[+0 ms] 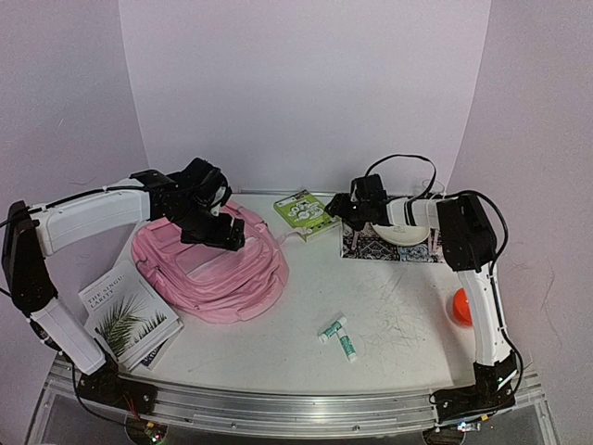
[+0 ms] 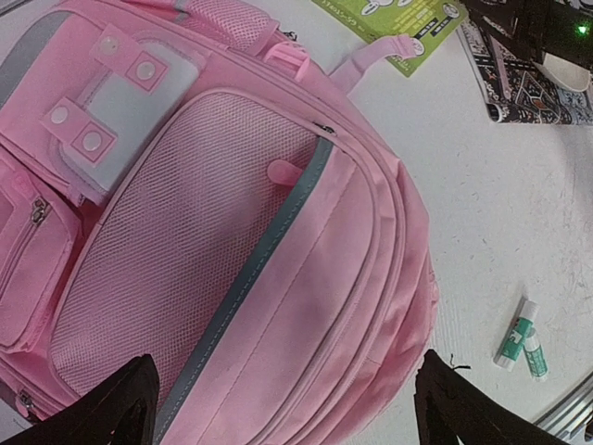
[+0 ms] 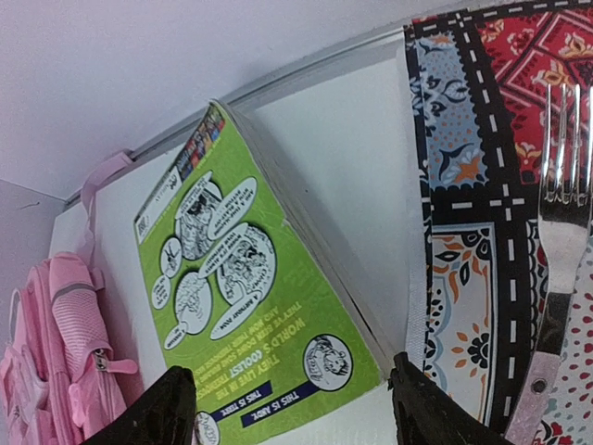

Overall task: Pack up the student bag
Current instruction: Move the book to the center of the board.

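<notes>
The left pincer (image 2: 285,394), splayed and empty, hangs right above the student bag (image 2: 232,232), far nearer it than the right pincer (image 3: 289,389), likewise splayed.

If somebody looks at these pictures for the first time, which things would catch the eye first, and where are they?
Most likely the big pink backpack, lying on the left part of the table with the left end effector open above it. Next, the bright green book at the far middle of the table, and a small orange round thing at the right edge, partly behind the right arm.
</notes>
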Available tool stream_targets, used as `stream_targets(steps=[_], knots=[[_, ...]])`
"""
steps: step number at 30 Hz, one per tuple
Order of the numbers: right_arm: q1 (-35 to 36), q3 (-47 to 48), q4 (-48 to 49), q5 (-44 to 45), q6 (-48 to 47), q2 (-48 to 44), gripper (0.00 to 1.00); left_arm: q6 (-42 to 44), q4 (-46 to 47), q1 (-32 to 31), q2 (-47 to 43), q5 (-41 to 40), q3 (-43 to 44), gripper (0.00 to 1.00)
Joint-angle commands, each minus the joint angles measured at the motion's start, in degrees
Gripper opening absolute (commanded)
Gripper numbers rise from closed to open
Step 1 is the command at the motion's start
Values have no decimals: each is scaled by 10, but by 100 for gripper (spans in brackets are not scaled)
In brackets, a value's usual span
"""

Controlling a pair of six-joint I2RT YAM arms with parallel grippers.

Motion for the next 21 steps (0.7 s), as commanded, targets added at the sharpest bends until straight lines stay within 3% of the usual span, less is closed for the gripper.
stream_targets(steps=[1, 8, 17, 21], knots=[[-1, 31, -18, -30, -13, 28, 70, -12, 20, 8, -26, -9, -9, 98], [-1, 48, -18, -52, -24, 54, 60, -12, 21, 13, -32, -3, -18, 98], [-2, 57, -7, -77, -30, 59, 34, -11, 21, 16, -40, 4, -26, 99], [-3, 53, 6, -91, -28, 54, 13, -11, 21, 17, -42, 8, -31, 99]])
